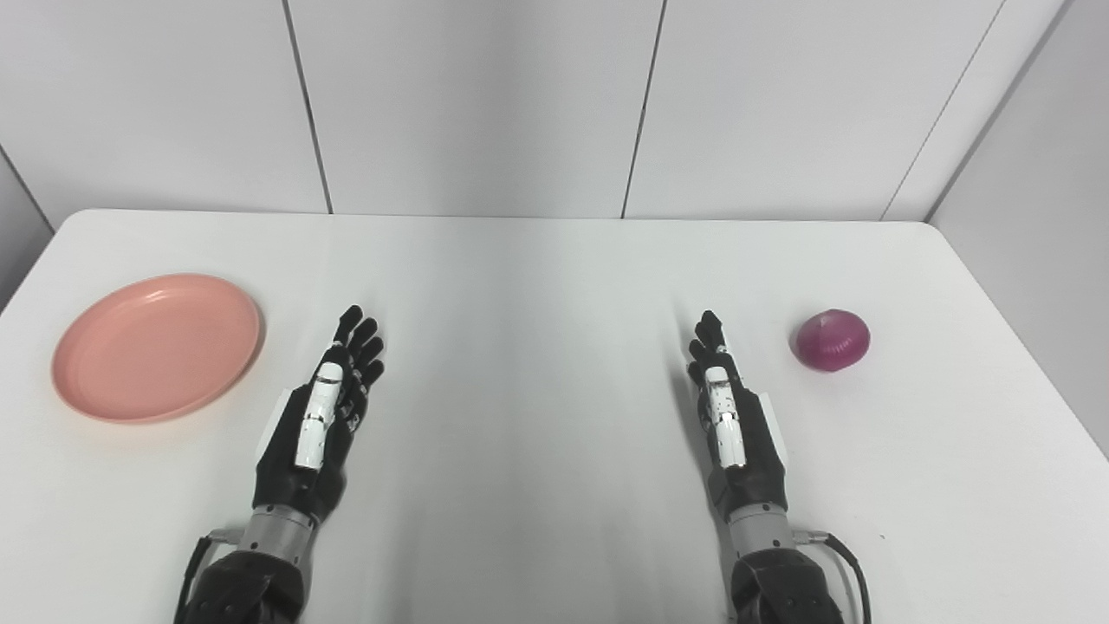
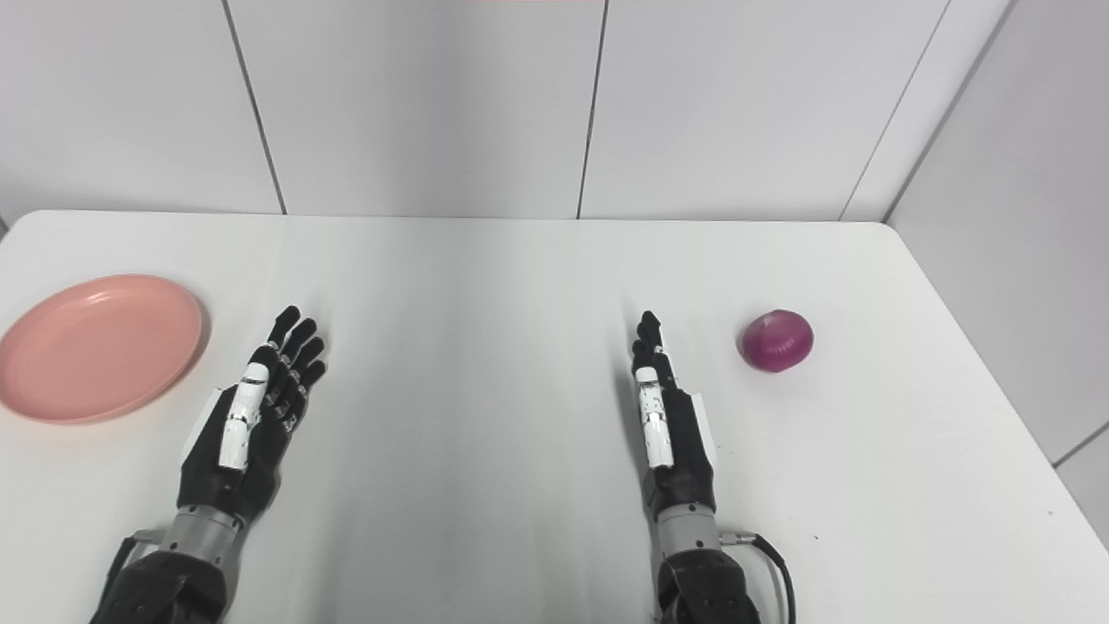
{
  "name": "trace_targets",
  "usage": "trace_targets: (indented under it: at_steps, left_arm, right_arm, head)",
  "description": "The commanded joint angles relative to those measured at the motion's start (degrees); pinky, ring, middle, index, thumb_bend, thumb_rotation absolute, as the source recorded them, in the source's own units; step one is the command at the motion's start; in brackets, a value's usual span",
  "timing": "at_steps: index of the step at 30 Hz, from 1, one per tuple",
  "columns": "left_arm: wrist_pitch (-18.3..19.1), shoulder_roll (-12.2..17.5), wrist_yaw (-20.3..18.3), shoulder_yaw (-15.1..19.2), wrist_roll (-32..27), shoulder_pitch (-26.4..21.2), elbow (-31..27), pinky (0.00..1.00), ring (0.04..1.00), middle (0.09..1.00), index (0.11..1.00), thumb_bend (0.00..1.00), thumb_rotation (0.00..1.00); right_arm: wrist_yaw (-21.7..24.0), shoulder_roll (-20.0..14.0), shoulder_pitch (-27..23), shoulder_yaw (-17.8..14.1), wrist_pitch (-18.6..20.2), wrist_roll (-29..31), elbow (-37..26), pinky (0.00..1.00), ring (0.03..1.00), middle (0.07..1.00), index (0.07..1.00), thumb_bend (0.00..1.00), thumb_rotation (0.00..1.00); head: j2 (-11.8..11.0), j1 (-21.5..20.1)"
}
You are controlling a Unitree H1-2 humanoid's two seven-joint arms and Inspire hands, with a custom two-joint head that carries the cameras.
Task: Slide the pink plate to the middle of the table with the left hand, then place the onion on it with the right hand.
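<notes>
**Plate far left, onion far right, both hands empty between them**

The pink plate (image 1: 157, 347) lies flat at the left side of the white table (image 1: 537, 286), well away from the middle where it has to end up. It is empty and nothing touches it. Its near-right rim is the edge closest to the robot.

The left hand (image 1: 325, 412) sits just to the right of that rim, apart from it, fingers stretched forward and slightly spread, holding nothing. The plate therefore lies to this hand's left and a little ahead. To slide the plate toward the centre, the hand will probably have to reach over to the rim or the far-left side and draw it rightward. The left hand is plainly the nearer one to the plate.

The onion (image 1: 832, 340), a round purple bulb, rests on the right side of the table, clear of everything. The right hand (image 1: 732, 407) lies to the left of it and slightly nearer the robot, fingers extended and close together, edge-on to the camera, gripping nothing.

The middle of the table between the two hands is where the plate belongs. By this layout, neither step is done; the plate slide comes first.
</notes>
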Motion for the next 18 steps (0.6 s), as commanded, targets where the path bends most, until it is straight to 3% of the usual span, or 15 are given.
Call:
trace_targets:
  at_steps: [1, 4, 15, 18]
  left_arm:
    - [-1.7, 0.5, -0.9, 0.2, -0.5, 1.5, 2.4, 1.00, 0.990, 0.985, 0.965, 0.46, 1.00]
    - [-1.8, 0.5, -0.8, 0.2, -0.3, 1.6, 2.2, 1.00, 0.989, 0.984, 0.963, 0.47, 1.00]
    - [-1.5, -0.1, -0.5, -0.3, 0.1, 1.9, 1.3, 1.00, 0.982, 0.983, 0.971, 0.48, 1.00]
    - [-1.1, -0.2, -0.3, -0.4, 0.1, 1.9, 1.0, 1.00, 0.982, 0.988, 0.976, 0.48, 1.00]
  right_arm:
    - [-0.1, 0.7, 0.6, 0.4, -3.0, 0.0, 1.5, 1.00, 1.000, 1.000, 1.000, 0.34, 1.00]
    - [-0.4, 0.8, 0.6, 0.3, -2.8, -0.2, 1.5, 1.00, 1.000, 1.000, 1.000, 0.39, 1.00]
    - [0.5, 0.6, 0.9, 0.0, -2.4, 1.5, 0.6, 1.00, 1.000, 1.000, 1.000, 0.35, 1.00]
    - [0.4, 0.6, 0.9, 0.1, -1.8, 1.3, 0.3, 1.00, 1.000, 1.000, 1.000, 0.40, 1.00]
  head:
    - [0.0, 0.1]
    - [0.2, 0.9]
    - [0.4, 3.2]
    - [0.4, 3.3]
